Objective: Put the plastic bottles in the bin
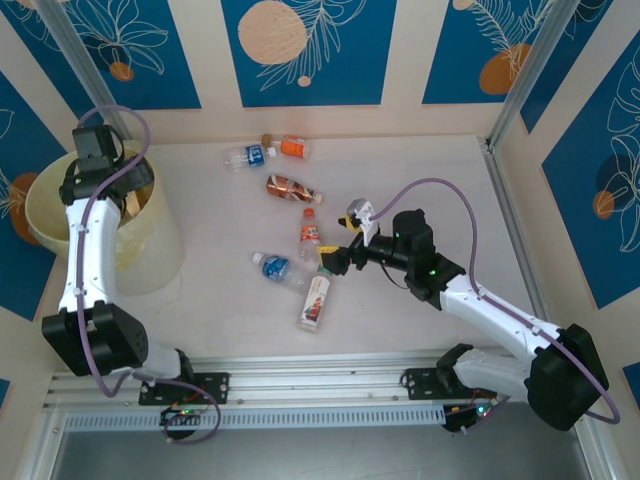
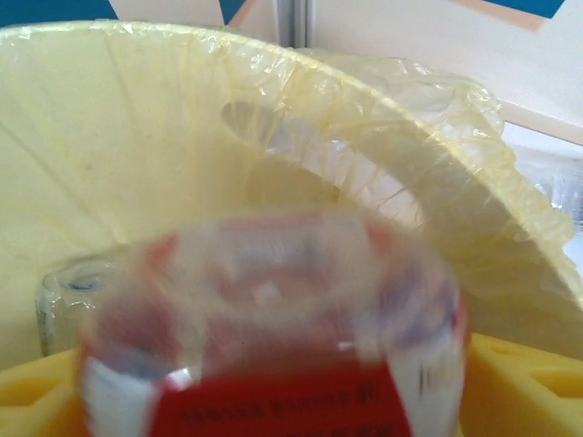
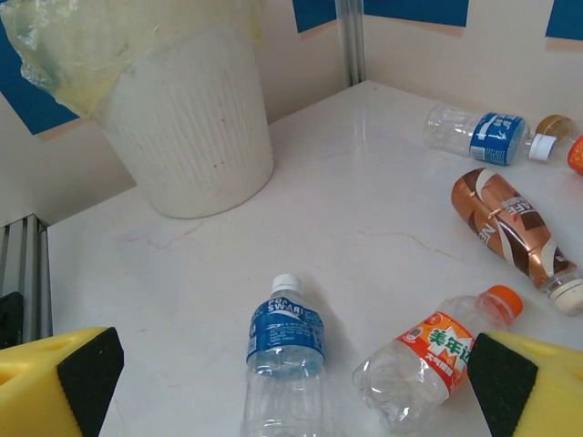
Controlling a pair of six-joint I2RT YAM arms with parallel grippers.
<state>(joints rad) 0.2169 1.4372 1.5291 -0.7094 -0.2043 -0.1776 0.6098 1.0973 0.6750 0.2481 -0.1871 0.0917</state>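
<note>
The pale-yellow bin (image 1: 150,245) stands at the table's left. My left gripper (image 1: 88,172) hangs over its mouth. In the left wrist view a red-labelled plastic bottle (image 2: 273,346) shows motion-blurred between the spread yellow fingers (image 2: 524,387), above the bin's inside (image 2: 137,137); another clear bottle (image 2: 68,291) lies inside. My right gripper (image 1: 338,250) is open well above the table's middle. Between its pads (image 3: 86,373) lie a blue-labelled bottle (image 3: 285,332) and an orange-labelled one (image 3: 428,355), neither touched. A red-and-white bottle (image 1: 314,300) lies nearer the front.
At the back lie a brown bottle (image 1: 292,188), a blue-labelled bottle (image 1: 248,156) and an orange one (image 1: 292,147). A metal post (image 1: 520,80) and the wall edge run along the table's right side. The bin's ribbed wall (image 3: 182,137) stands beyond the right gripper.
</note>
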